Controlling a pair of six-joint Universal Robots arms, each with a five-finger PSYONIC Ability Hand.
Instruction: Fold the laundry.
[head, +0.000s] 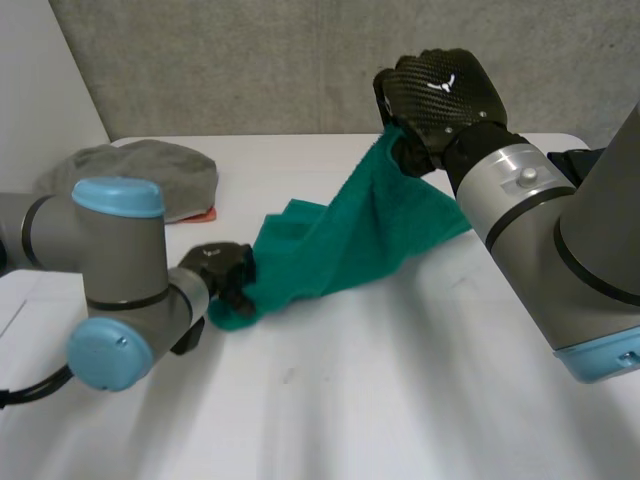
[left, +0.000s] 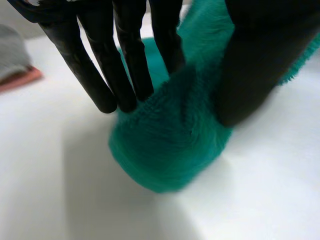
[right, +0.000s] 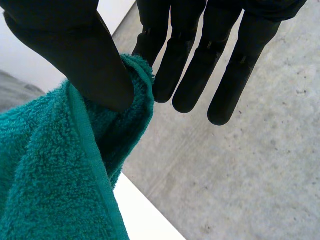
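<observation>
Hanging unfolded mid-frame, the towel is pinched at 1 corner by the right hand, upper right, and at its low end by the left hand; no fold yet.

A red thing lies mostly hidden under the grey cloth.

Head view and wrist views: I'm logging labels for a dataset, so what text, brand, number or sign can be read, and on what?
No words, brands or numbers are readable.
Two signs: a small white emblem, not letters, on the back of the right hand, which pinches the green towel, and a blurred one on the back of the left hand.
</observation>
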